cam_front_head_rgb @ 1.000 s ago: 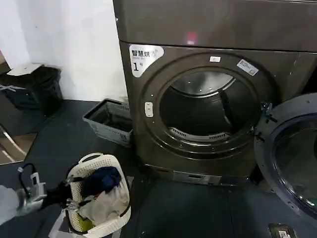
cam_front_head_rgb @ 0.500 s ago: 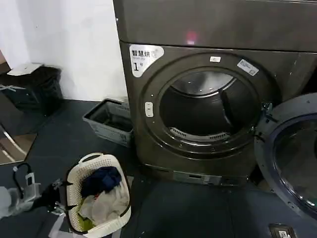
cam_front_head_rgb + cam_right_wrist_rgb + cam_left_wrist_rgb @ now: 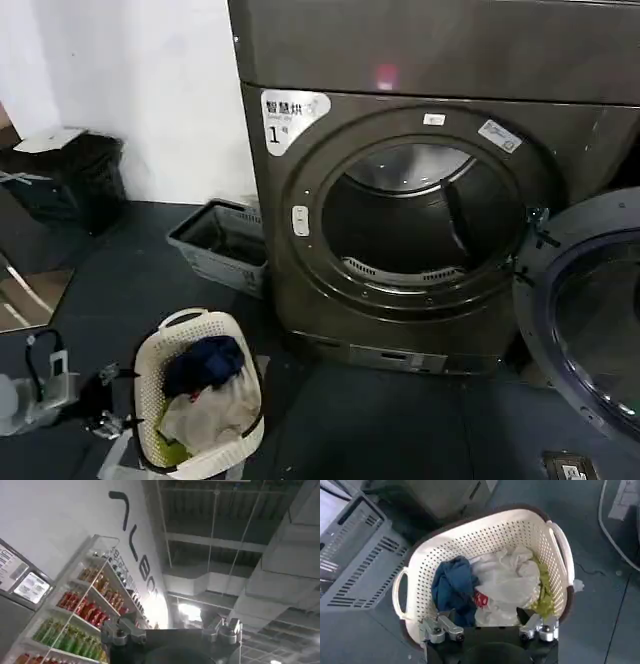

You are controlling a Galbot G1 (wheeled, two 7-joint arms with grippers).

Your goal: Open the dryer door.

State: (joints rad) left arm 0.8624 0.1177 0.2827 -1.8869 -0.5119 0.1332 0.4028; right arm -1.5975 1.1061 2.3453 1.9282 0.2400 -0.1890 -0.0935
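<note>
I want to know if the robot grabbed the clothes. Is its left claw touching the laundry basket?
Cannot tell. In the left wrist view the left claw hangs open over the laundry basket, its fingertips overlapping the near rim, with no plain gap or contact.

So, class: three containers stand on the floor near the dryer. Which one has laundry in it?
The white perforated basket, beside the left tool: it holds blue and white clothes. The grey bin and the black bin show none.
</note>
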